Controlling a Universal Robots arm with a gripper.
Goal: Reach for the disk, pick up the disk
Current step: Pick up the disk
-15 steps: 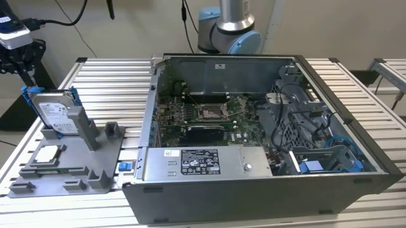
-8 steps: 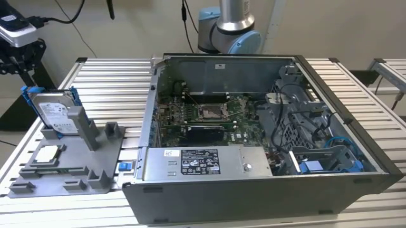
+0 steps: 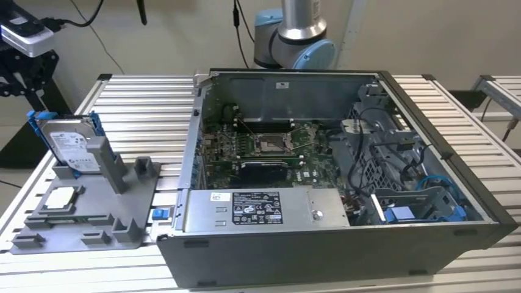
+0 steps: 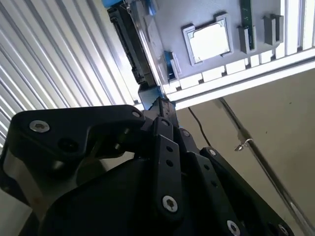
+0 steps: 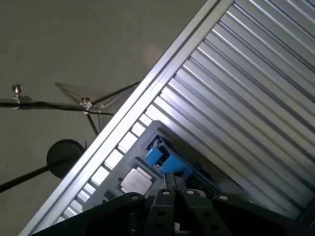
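Just beside the blue-framed end of the disk point(image 4: 130, 44), the gripper point(image 4: 156, 104) hovers pointing down, clenched on nothing.

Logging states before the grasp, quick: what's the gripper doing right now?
Gripper: shut; it points toward the silver-grey rectangular disk with the blue plastic frame.

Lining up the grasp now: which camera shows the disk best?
The exterior view: the disk stands upright in the grey fixture, its label and blue frame plainly visible. The second wrist view has the disk edge-on and partly cropped. In the first wrist view a piece of its blue frame shows.
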